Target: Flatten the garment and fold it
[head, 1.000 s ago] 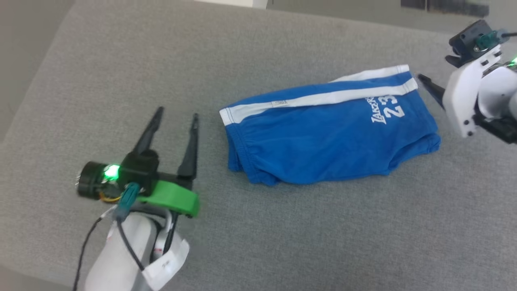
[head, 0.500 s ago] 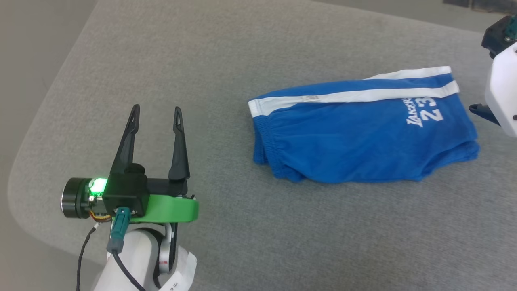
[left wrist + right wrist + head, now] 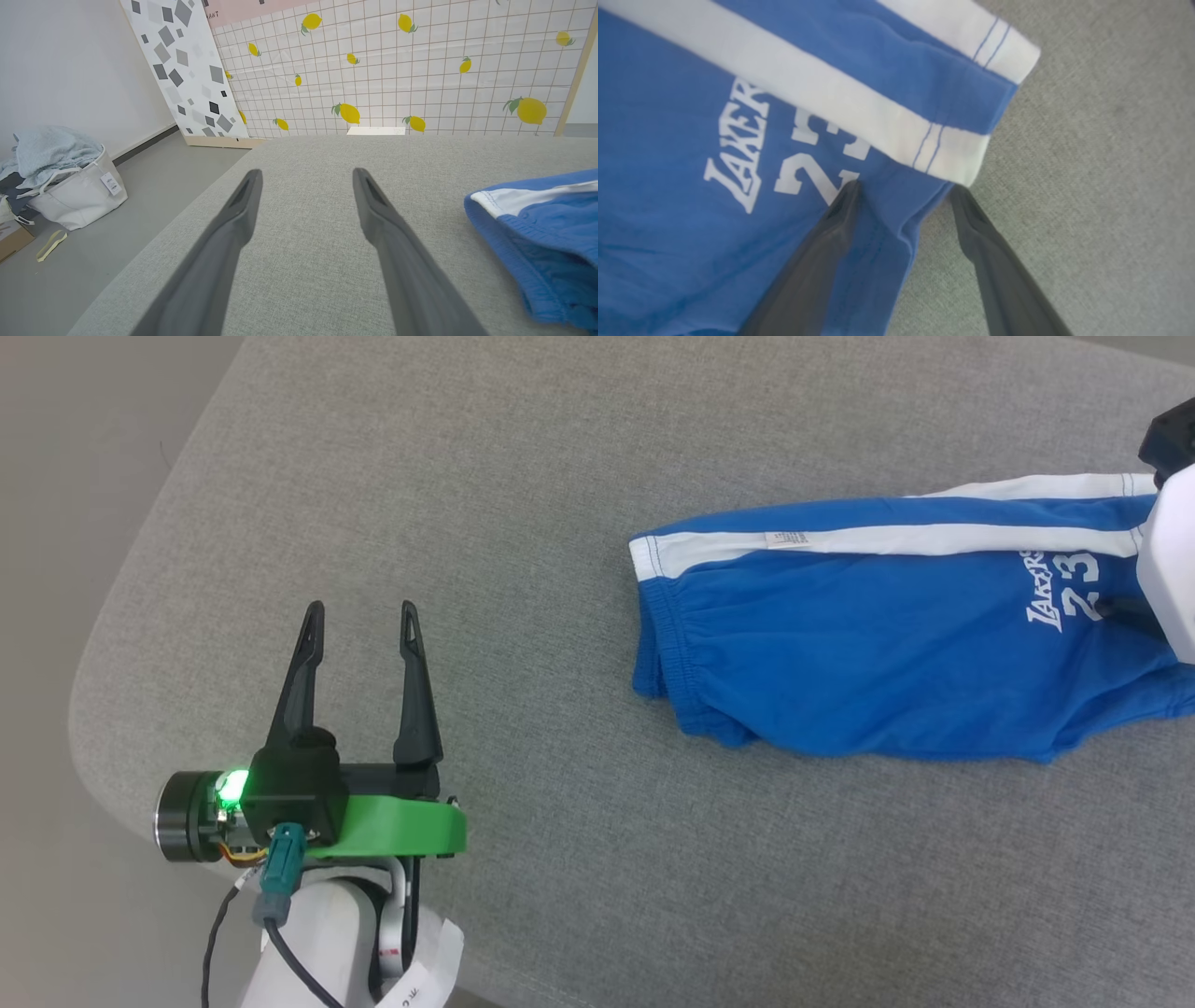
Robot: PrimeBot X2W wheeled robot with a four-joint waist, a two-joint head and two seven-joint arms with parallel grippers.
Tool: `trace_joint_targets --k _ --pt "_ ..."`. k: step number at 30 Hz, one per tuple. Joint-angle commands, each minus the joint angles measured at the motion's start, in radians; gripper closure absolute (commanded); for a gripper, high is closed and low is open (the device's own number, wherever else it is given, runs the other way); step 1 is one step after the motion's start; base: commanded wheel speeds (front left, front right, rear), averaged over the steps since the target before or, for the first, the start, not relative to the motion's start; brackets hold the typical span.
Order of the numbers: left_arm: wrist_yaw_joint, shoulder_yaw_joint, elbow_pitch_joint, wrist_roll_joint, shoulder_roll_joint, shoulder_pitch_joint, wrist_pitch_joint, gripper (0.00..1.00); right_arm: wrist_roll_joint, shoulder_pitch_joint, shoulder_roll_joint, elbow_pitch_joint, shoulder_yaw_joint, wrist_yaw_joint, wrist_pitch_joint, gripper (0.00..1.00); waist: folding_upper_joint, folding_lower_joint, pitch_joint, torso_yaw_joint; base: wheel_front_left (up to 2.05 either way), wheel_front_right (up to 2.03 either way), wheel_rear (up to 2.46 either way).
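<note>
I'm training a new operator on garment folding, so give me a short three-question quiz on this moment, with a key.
1. True or false: the left gripper touches the bright blue soft athletic shorts with white stripes.
2. At which part of the shorts is the right gripper? A: the elastic waistband. B: the hem corner beside the white "23" print. C: the small white label.
3. In one word, how do both grippers' jaws stand?
Key: 1 false, it is apart from them, over the grey fabric surface. 2 B. 3 open.
</note>
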Motion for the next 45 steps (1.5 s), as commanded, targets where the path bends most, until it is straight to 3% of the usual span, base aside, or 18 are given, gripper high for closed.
trace_joint_targets --k 1,2,3,4,11,17,23,28,37,45 --pt "-0.006 0.005 0.004 0.016 -0.008 0.002 -0.004 0.0 0.008 0.068 0.021 0.011 0.033 -0.002 0.001 0.0 0.0 0.0001 0.006 -0.003 0.0 0.0 0.0" --pt "-0.007 0.009 0.006 0.018 -0.01 0.001 -0.004 0.0 0.012 0.068 0.024 0.007 0.034 -0.002 -0.004 0.56 0.0 0.0001 0.005 -0.007 0.0 0.0 0.0" --pt "-0.009 0.013 0.007 0.021 -0.012 0.001 -0.004 0.0 0.014 0.067 0.026 0.005 0.033 -0.002 -0.011 0.96 0.0 0.0001 0.003 -0.011 0.0 0.0 0.0" --pt "-0.012 0.017 0.009 0.023 -0.013 0.001 -0.004 0.0 0.016 0.064 0.026 0.002 0.033 -0.002 -0.019 1.0 0.0 0.0001 -0.001 -0.016 0.0 0.0 0.0" --pt "-0.028 0.047 0.028 0.037 -0.011 0.019 -0.004 0.0 0.016 0.054 0.044 -0.005 0.036 -0.002 -0.095 1.0 0.0 0.0001 -0.063 -0.063 0.0 0.0 0.0" --pt "-0.029 0.068 0.033 0.055 0.007 0.063 -0.004 0.0 0.034 0.054 0.045 -0.087 0.041 -0.002 -0.205 1.0 0.0 0.0001 -0.135 -0.134 0.0 0.0 0.0" --pt "-0.025 0.086 0.031 0.066 0.027 0.106 -0.004 0.0 0.081 0.089 -0.022 -0.188 0.047 -0.002 -0.285 1.0 0.0 0.0001 -0.198 -0.211 0.0 0.0 0.0" --pt "-0.032 0.076 0.032 0.079 0.045 0.134 -0.004 0.0 0.127 0.15 -0.116 -0.262 0.05 -0.002 -0.321 1.0 0.0 0.0001 -0.235 -0.271 0.0 0.0 0.0" --pt "-0.028 0.058 0.032 0.09 0.071 0.154 -0.004 0.0 0.186 0.275 -0.283 -0.26 0.046 -0.002 -0.339 1.0 0.0 0.0001 -0.259 -0.329 0.0 0.0 0.0" --pt "-0.025 0.053 0.038 0.083 0.085 0.162 -0.004 0.0 0.214 0.318 -0.268 -0.276 0.006 -0.002 -0.415 1.0 0.0 0.0001 -0.269 -0.346 0.0 0.0 0.0"
